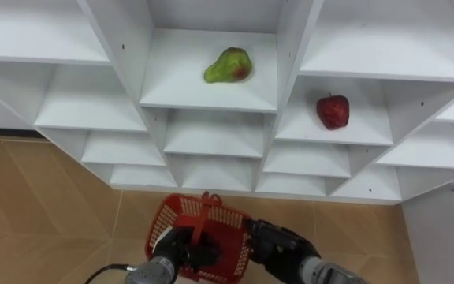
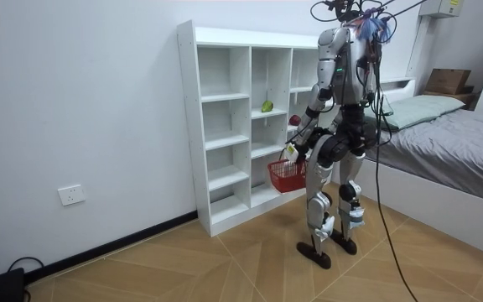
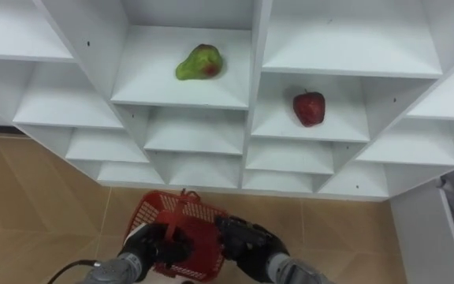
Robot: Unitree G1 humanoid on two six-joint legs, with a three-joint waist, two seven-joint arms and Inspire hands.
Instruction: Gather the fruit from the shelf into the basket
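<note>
So I'm standing right in front of the white closet point(image 1: 211, 134), looking down at its open cubbies. The green pear point(image 1: 228, 65), with a reddish blush on it, lies on a shelf in the middle column. The red apple point(image 1: 333, 111) sits one column to the right, on a shelf a step lower than the pear's. Both are well apart from my hands.

Down low and near me is the red basket point(image 1: 180, 213), tilted, with nothing I can make out inside it. My left hand point(image 1: 186, 252) has its fingers curled round the basket's handle, which runs down from the far rim into my grip. My right hand point(image 1: 278, 241) is just beside the basket's right rim, maybe touching it. Honestly I can't tell if those fingers are spread or closed from here.

In the room view I'm upright on the wooden floor point(image 2: 225, 260) facing the shelves, basket hanging around thigh level, with a bed point(image 2: 459, 134) off to the room view's right.
</note>
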